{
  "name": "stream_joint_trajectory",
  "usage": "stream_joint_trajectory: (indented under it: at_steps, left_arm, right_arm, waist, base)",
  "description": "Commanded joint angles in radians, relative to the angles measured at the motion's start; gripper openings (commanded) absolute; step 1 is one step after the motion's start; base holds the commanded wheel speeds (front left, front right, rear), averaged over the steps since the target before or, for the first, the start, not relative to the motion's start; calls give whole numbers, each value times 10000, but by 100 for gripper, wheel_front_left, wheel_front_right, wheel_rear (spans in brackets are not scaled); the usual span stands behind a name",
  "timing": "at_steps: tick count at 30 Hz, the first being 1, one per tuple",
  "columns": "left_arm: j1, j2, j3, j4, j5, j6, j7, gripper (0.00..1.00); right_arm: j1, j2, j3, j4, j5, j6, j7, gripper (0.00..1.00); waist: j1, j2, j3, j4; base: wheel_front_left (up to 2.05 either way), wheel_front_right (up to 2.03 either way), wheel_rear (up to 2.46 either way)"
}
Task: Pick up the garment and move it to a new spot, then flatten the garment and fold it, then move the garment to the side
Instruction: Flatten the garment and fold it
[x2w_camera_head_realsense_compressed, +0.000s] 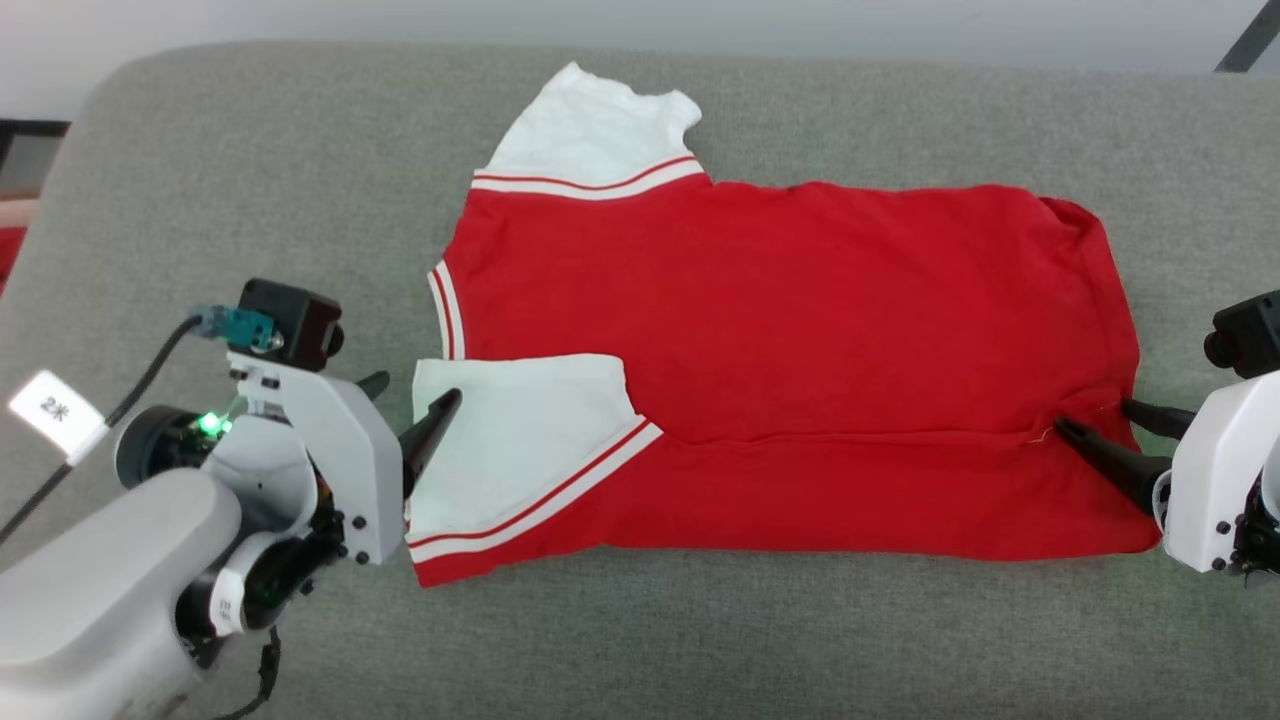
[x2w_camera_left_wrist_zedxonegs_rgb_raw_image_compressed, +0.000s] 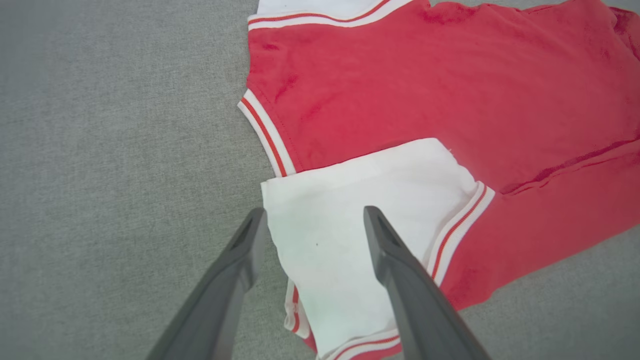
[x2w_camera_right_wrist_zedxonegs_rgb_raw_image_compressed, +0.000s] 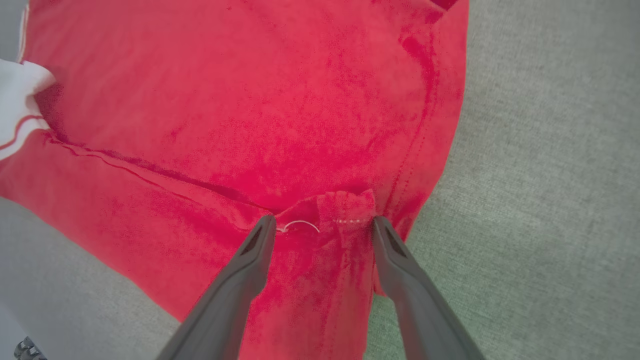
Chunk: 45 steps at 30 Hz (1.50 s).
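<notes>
head view is showing the garment (x2w_camera_head_realsense_compressed: 800, 330) lying flat on a grey padded surface (x2w_camera_head_realsense_compressed: 250, 200). its long axis is running from nine o'clock to three o'clock, collar end toward nine and hem toward three. the near long edge is lying folded over the body, with the near white sleeve (x2w_camera_head_realsense_compressed: 520, 440) resting on top. the far white sleeve (x2w_camera_head_realsense_compressed: 590, 130) is sticking out toward twelve o'clock.

my left gripper (x2w_camera_head_realsense_compressed: 420, 388) is sitting at the nine o'clock end, jaws standing apart and grasping nothing. one finger is hanging over the folded sleeve and the other just beside its edge.

my right gripper (x2w_camera_head_realsense_compressed: 1092, 414) is sitting at the three o'clock end, jaws likewise apart. it is straddling a small bunch of hem (x2w_camera_right_wrist_zedxonegs_rgb_raw_image_compressed: 345, 205) without pinching it.

i am judging that the coming move is turning on the near long edge, already folded, which is lying toward six o'clock from both grippers. my left arm is nearer the near sleeve, my right arm nearer the near hem corner.
</notes>
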Motion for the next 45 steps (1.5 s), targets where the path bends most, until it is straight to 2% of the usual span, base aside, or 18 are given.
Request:
stream_joint_trajectory:
  at_steps: [1, 14, 23, 35, 45]
  left_arm:
    - [163, 75, 24, -116, 77, 115, -104, 100]
    - [1250, 768, -29, -1707, -290, 1228, -77, 100]
    - [1922, 1108, -54, -1660, -1226, 1719, 632, 100]
    - [2155, 1091, -100, -632, -1755, 1785, 1156, 100]
    - [2239, 495, -282, 479, -2032, 1526, 1382, 100]
  right_arm:
    - [165, 75, -123, -97, -142, -11, -139, 100]
    - [1154, 498, -1149, -1736, -1116, -11, -1866, 100]
    - [2323, 1200, -2183, -3018, -1411, -11, -1688, 100]
    - [3328, 2095, -3144, -3948, -1599, -11, -1307, 100]
    - [3669, 2523, -3342, -4112, -1569, -11, -1099, 100]
  waist:
    - [0, 0, -215, 17]
    - [0, 0, -986, -179]
    - [0, 0, -964, -892]
    - [0, 0, -368, -1585]
    - [0, 0, -89, -1688]
  base:
    - [0, 0, 0]
    - [0, 0, 0]
    - [0, 0, 0]
    - [0, 0, 0]
    - [0, 0, 0]
